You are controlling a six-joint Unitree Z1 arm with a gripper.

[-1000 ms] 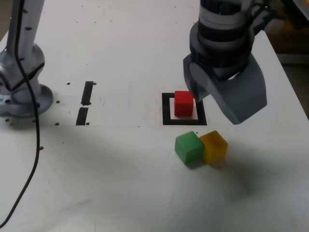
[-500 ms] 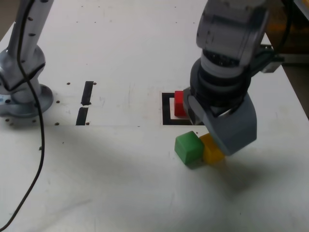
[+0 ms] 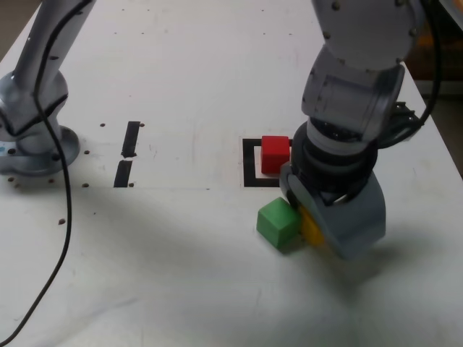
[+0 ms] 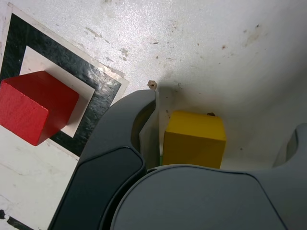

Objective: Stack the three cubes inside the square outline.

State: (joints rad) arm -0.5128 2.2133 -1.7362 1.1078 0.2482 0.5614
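The red cube [image 3: 275,153] [image 4: 33,108] stands inside the square outline [image 3: 249,163] [image 4: 62,62]. In front of the outline, the green cube [image 3: 278,224] and the yellow cube [image 3: 311,227] [image 4: 194,139] sit side by side and touching on the white table. My gripper [image 3: 314,217] [image 4: 223,120] is lowered over the yellow cube, open, with one finger on each side of it. The wrist view shows a narrow gap between the near finger [image 4: 136,120] and the yellow face. The gripper body hides most of the yellow cube in the exterior view.
The arm's base [image 3: 32,141] stands at the exterior view's left, with a black cable [image 3: 64,217] trailing toward the front. Two short black strips [image 3: 131,137] [image 3: 123,173] lie between the base and the outline. The table's edge [image 3: 441,123] runs along the exterior view's right.
The gripper has moved down onto the yellow cube. The green cube has shifted slightly toward the exterior view's left.
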